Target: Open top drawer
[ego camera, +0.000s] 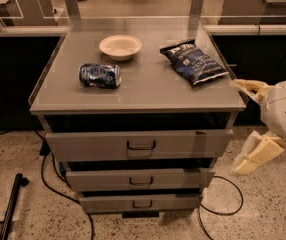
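Cream two-finger gripper (237, 126) hangs right of the wide grey metal top drawer (93, 145), fingers apart, holding nothing. I think it is reaching; next it must close on the small dark loop handle (141, 145) and pull. Farther back lie a blue can (99, 76), a shiny chip bag (194, 62) and a round white bowl (120, 47).

On the grey cabinet top (148, 91) I see three things. A white bowl (120, 47) sits upright near the back. A blue can (99, 76) lies on its side, in front of the bowl and to its left. A dark blue snack bag (193, 62) lies flat toward the right edge, well apart from the can. Lower down, the middle drawer (140, 179) and bottom drawer (142, 202) each stand slightly out. Black cables (48, 176) trail over the speckled floor (263, 214). A black pole (12, 204) lies at lower left.
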Controlling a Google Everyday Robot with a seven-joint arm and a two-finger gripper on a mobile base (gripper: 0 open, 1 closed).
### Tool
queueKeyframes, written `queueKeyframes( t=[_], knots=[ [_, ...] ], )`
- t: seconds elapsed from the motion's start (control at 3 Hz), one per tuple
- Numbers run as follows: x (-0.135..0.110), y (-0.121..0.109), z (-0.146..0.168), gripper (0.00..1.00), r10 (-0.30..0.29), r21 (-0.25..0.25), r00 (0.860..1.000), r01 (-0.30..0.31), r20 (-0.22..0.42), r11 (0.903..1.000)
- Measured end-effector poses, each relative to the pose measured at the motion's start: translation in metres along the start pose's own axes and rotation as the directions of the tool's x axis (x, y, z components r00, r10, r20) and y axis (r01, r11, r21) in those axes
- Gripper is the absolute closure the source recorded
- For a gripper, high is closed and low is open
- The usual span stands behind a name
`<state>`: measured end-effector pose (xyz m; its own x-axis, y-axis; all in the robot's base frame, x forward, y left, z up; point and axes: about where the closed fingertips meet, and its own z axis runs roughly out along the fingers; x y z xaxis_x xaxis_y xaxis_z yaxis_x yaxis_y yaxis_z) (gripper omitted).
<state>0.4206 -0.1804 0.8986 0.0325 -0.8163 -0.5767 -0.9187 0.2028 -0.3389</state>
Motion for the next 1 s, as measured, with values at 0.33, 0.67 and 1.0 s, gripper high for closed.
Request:
queueKeyframes(
  t=[0.33,0.67,1.0],
  knots=[
    [0.012,0.008,0.022,0.0,0.022,-0.039,1.0,-0.023,-0.01,0.999],
    [0.035,0.02,0.055,0.0,0.072,-0.093,0.997,-0.075,-0.031,0.9928],
    [0.05,0.029,0.08,0.0,0.101,-0.125,0.994,-0.104,-0.028,0.9867]
  ],
)
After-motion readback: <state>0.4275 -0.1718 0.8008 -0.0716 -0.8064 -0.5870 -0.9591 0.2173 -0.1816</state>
